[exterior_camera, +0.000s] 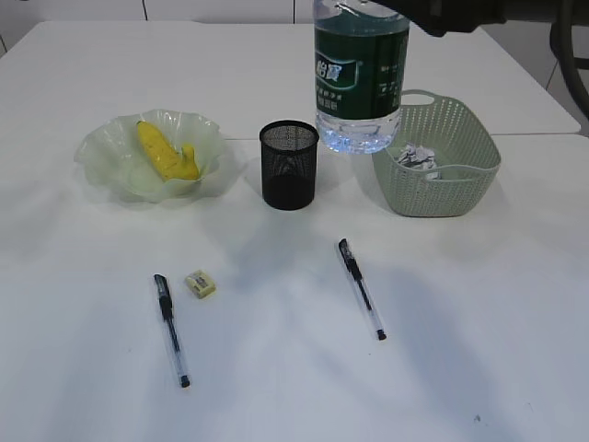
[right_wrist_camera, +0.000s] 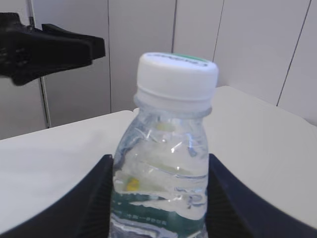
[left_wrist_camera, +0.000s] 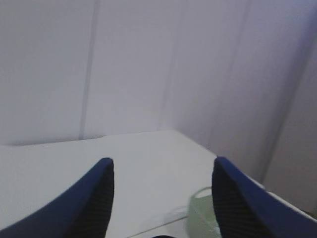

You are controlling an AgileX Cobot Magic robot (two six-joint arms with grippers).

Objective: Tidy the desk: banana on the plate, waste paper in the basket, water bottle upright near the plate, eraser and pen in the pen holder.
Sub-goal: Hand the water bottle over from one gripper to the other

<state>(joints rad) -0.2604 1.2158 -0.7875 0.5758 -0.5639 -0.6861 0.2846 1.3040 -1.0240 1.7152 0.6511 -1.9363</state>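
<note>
A: Ext view. Bottle [exterior_camera: 360, 74] upright, up off the table [exterior_camera: 276, 387], its base hanging over the gap btw holder [exterior_camera: 289, 164] and basket [exterior_camera: 438, 155]. A dark arm covers its top; can't read the fingers from here.

B: Rest of the desk?

A: Banana [exterior_camera: 167, 151] on the plate [exterior_camera: 101, 157], far left. Crumpled paper [exterior_camera: 416, 156] in the basket. Two pens flat on the table: left pen [exterior_camera: 170, 328] w/ the eraser [exterior_camera: 201, 284] just beside its top end, right pen [exterior_camera: 360, 288] well apart, nearer the basket side.

B: Left wrist?

A: Left gripper [left_wrist_camera: 163, 198] fingers spread wide, nothing btw them. Table beyond, a bit of basket rim low right.

B: Right wrist?

A: Right gripper [right_wrist_camera: 159, 198] fingers on both sides of the bottle body, pinching it below the shoulder. White cap [right_wrist_camera: 177, 74] on, water inside, green label at the bottom edge. Other arm's dark gripper shows top left, clear of the bottle.
</note>
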